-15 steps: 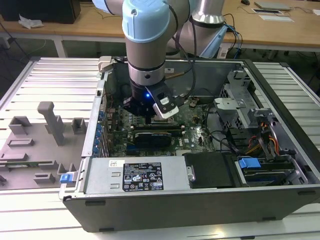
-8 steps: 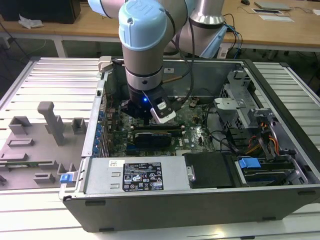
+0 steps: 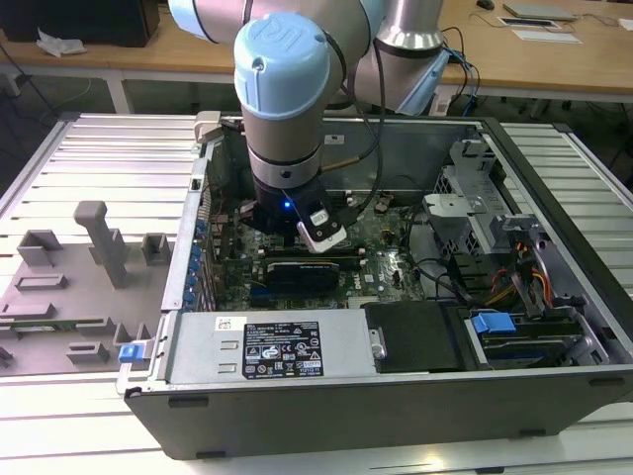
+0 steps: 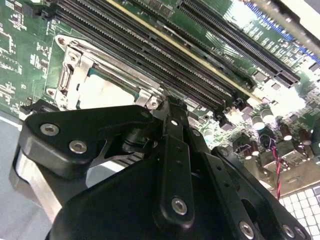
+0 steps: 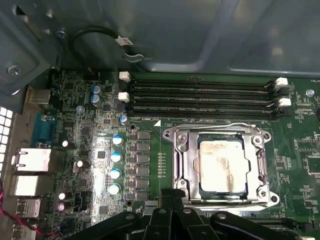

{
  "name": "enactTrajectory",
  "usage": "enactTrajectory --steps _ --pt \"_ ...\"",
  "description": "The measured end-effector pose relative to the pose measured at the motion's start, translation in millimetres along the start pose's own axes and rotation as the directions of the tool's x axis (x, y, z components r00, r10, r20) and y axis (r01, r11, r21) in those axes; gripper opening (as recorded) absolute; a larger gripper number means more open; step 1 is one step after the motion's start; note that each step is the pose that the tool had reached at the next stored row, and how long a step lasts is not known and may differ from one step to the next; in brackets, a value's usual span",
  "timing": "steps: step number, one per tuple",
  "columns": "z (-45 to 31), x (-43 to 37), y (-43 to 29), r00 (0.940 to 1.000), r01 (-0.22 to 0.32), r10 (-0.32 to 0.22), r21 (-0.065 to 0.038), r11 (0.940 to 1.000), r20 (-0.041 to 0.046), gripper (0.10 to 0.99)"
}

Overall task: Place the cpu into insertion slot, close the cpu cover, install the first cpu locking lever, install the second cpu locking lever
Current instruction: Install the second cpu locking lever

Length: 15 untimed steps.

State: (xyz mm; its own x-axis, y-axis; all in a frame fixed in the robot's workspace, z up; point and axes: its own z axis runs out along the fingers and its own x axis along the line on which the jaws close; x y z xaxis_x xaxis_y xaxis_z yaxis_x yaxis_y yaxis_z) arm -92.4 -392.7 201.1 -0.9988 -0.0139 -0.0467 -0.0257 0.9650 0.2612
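Exterior view – high, looking down into open case [image 3: 396,396]. Both wrist views close over motherboard [image 5: 90,125], sharing socket area.

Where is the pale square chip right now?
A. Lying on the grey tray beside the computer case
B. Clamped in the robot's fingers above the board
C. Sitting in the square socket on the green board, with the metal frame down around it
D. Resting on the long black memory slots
C: in both wrist views the cpu lies flat in the insertion slot, showing through the window of the cpu cover that frames it.

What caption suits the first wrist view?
Chip seated in its socket, metal cover closed around it.
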Motion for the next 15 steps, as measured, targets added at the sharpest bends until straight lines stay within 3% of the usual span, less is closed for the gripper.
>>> enactTrajectory --steps 9,12,15 --pt "3.9 2.4 -0.9 1.0 0.0 0.0 -0.01 1.0 0.0004 0.106" --pt "-4.1 2.0 1.2 1.0 0.0 0.0 -0.009 1.0 0.0003 0.106" --pt "-18.7 1.1 5.1 1.0 -0.001 0.001 -0.007 1.0 0.0002 0.106"
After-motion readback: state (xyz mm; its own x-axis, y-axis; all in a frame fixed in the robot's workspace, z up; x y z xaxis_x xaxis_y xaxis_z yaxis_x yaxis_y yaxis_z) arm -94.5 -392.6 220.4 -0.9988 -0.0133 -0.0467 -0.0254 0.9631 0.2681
